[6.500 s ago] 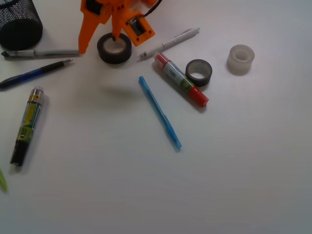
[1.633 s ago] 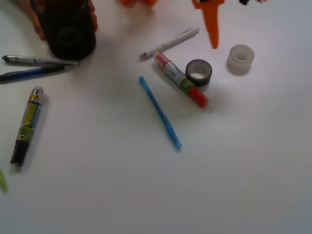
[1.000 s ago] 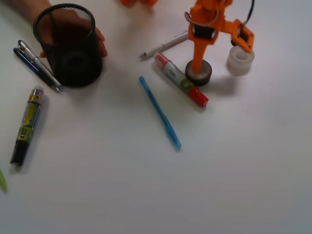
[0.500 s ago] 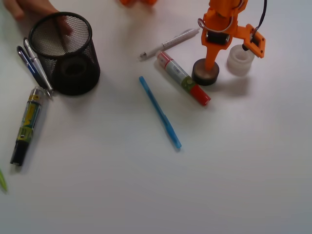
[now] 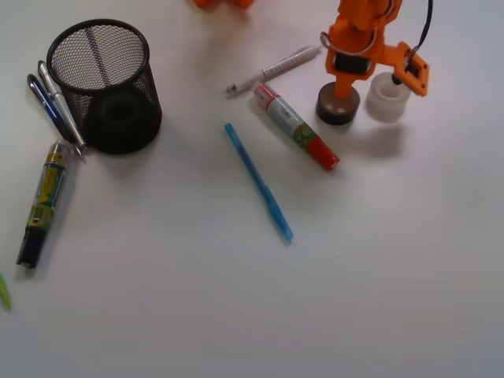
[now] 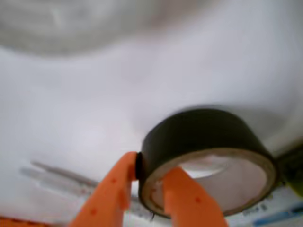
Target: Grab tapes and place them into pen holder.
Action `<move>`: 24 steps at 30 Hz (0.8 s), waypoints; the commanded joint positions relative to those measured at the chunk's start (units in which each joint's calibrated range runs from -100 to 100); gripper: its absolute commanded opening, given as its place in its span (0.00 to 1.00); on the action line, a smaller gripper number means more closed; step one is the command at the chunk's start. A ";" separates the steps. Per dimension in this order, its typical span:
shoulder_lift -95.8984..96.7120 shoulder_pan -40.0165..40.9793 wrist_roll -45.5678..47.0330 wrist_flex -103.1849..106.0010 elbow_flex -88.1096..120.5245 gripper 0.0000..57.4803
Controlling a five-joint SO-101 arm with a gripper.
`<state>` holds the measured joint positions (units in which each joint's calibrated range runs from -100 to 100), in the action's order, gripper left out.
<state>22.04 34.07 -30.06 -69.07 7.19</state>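
**Claw gripping the black tape roll beside the white roll**

Front view: the orange claw [image 5: 340,93] stands over the black tape roll [image 5: 338,105], which sits on the white desk [image 5: 378,260]. Just beside the black tape roll, on the side away from the red-capped marker [image 5: 295,127], is the translucent white tape roll [image 5: 387,98]; part of the claw assembly overlaps its top edge. The marker lies close to the black tape roll without clearly touching it, and the silver pen [image 5: 272,70] lies just beyond the marker's upper end. The blue pen [image 5: 258,181] lies apart from the black tape roll, past the marker. The mesh pen holder [image 5: 106,85] stands upright well apart from the black tape roll, across the desk, with a dark ring-shaped object visible at its base through the mesh. Two pens [image 5: 53,106] lean against the holder's left side, and a yellow-labelled marker [image 5: 44,201] lies near them.

Wrist view: the claw [image 6: 144,187] is nearly closed, pinching the wall of the black tape roll [image 6: 206,158], one finger [image 6: 111,191] outside, the other inside the core
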 commanded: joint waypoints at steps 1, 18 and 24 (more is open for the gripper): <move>-12.31 -6.90 0.44 -13.43 -2.21 0.01; -51.58 -40.62 16.41 -10.98 -0.39 0.01; -37.72 -50.04 18.22 -10.19 -0.94 0.01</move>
<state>-22.30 -10.77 -12.43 -80.82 7.28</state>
